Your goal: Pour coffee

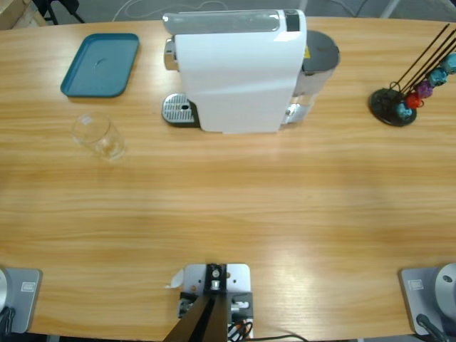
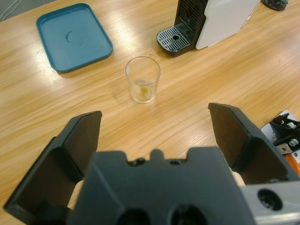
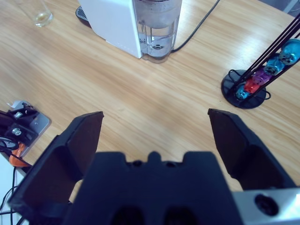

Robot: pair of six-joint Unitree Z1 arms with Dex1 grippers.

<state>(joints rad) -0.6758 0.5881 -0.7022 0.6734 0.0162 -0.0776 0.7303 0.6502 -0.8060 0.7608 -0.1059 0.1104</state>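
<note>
A: High view?
B: Clear glass cup [image 1: 98,135] stands beside the teal plastic tray [image 1: 100,65], left of the white coffee machine [image 1: 239,71].
A: Wrists?
B: My left gripper [image 2: 154,136] gapes wide, empty; no coffee in the cup. My right gripper [image 3: 154,136] is wide too, near the black capsule rack [image 3: 255,79].

table [image 1: 235,206]: long, light wood, glossy | floor [image 1: 356,7]: grey, beyond the far edge

L gripper [image 2: 154,136], R gripper [image 3: 154,136]: fingers apart.
</note>
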